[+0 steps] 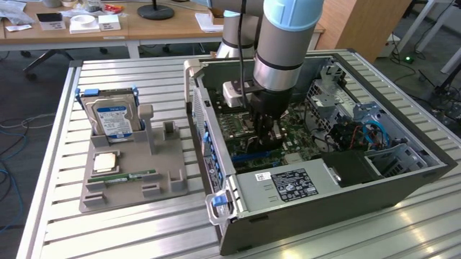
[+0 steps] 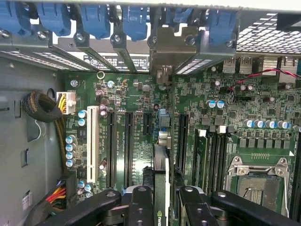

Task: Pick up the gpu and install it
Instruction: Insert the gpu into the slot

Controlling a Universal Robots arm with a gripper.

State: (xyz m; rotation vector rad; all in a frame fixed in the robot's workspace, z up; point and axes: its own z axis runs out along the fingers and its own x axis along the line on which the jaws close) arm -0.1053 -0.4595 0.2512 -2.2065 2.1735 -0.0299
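Gripping the gpu (image 2: 161,181) on edge between narrowed jaws. Holding it low inside the open case (image 1: 346,202), over the motherboard (image 2: 122,94), among the long black slots (image 2: 128,141) and pointing toward the blue clips (image 2: 134,21) at the rear brackets; failing to tell whether touching a slot. Hanging beneath the arm (image 1: 288,32) in the exterior view. Working well apart from the grey tray (image 1: 171,184) on the surface (image 1: 144,232) at the exterior view's left, carrying a hard drive (image 1: 112,121) and a RAM stick (image 1: 133,176).

Card and arm cropped
The graphics card (image 2: 161,165) runs off the picture's edge inside the gripper (image 2: 164,207); in the exterior view the arm (image 1: 288,32) is cut off above, and the label (image 1: 288,181) print is unreadable.
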